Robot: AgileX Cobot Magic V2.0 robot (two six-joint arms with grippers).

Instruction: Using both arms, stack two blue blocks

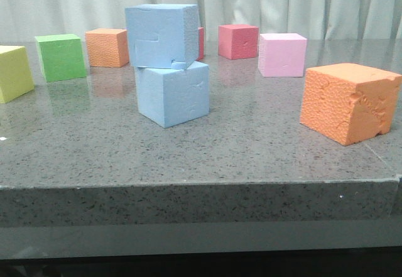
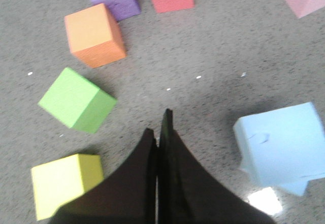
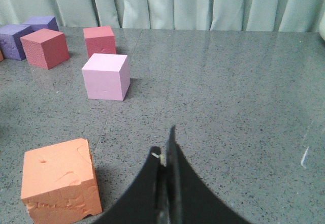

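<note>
While the big grey counter holds many cubes, the top blue block already sits on the bottom blue block, a bit crooked. Stacking looks done. Both arms are away, left gripper and right gripper jaws pressed together, holding nothing. Next, just stay back.

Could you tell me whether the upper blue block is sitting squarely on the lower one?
No: the upper blue block rests on the lower blue block twisted and offset leftward.
</note>
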